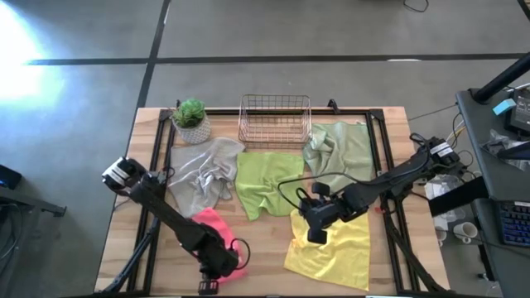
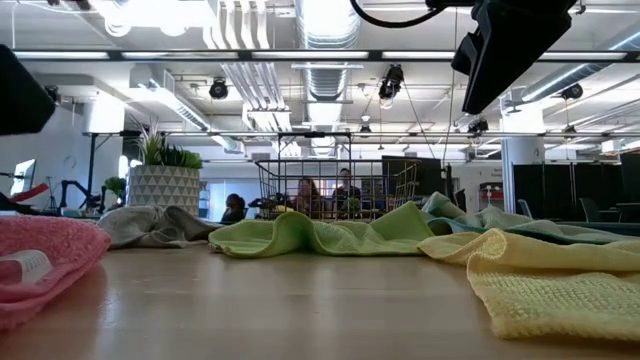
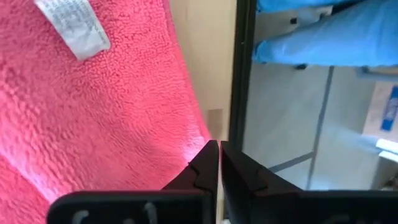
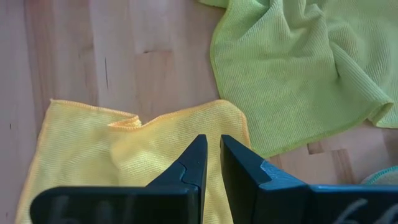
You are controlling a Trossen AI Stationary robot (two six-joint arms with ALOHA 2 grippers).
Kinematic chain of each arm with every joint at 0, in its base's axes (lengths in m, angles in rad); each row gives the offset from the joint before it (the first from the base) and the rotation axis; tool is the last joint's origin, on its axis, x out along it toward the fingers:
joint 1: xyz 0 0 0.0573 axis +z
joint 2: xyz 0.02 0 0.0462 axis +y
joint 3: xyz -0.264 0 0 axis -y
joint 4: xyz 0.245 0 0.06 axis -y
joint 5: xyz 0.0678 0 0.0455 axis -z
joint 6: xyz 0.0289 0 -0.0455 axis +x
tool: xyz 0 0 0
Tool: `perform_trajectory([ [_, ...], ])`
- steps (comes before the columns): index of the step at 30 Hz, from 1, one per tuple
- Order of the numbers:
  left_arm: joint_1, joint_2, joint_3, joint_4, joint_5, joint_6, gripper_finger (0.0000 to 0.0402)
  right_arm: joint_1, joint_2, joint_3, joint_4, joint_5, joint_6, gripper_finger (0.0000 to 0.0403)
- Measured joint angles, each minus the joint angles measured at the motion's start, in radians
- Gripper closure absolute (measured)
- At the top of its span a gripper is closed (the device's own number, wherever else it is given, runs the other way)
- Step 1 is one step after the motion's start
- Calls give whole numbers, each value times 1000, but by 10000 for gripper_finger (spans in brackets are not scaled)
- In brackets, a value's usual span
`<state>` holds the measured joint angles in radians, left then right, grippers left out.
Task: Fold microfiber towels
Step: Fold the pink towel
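Observation:
The hot pink towel (image 1: 211, 223) (image 3: 93, 124) lies at the table's near left, its white label (image 3: 74, 28) facing up. My left gripper (image 1: 225, 263) (image 3: 219, 149) is shut, with its tips at the towel's edge beside the table's near rim. The yellow towel (image 1: 331, 248) (image 4: 112, 155) lies spread at the near right. Above its far edge hangs my right gripper (image 1: 315, 232) (image 4: 213, 143), with a narrow gap between the fingers and nothing in it. The lime green (image 1: 265, 182), grey (image 1: 203, 174) and pale sage (image 1: 339, 153) towels lie crumpled farther back. My left gripper's shut fingertips (image 3: 208, 155) stand right at the pink towel's edge (image 3: 200, 127), coming slanting down from above. I cannot tell whether they touch or hold it. In the low view the towel (image 2: 40, 255) rests on the table.
A copper wire basket (image 1: 275, 120) and a potted plant (image 1: 190, 120) stand at the far edge. A black frame (image 3: 242, 74) runs along the tabletop's rim. Bare wood (image 1: 265, 257) shows between the pink and yellow towels. People sit in the room beyond (image 2: 325, 195).

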<state>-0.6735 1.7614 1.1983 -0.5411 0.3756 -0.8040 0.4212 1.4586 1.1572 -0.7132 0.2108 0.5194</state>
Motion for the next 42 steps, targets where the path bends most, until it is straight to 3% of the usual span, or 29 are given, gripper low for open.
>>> perform_trajectory([
  [14,2,-205,-8,-91,-21,-285,400,-7,0,0,63,0,-54,367],
  [20,2,-299,-7,-97,-30,-277,400,-7,0,0,191,-1,-125,367],
  [27,-3,-393,-7,-135,-190,-240,400,-7,0,0,307,-9,-178,367],
  [36,-36,-448,71,-471,-410,-133,401,-7,0,47,312,-8,-96,367],
  [42,-83,-443,114,-584,-515,-80,401,-7,0,70,336,-2,-47,367],
])
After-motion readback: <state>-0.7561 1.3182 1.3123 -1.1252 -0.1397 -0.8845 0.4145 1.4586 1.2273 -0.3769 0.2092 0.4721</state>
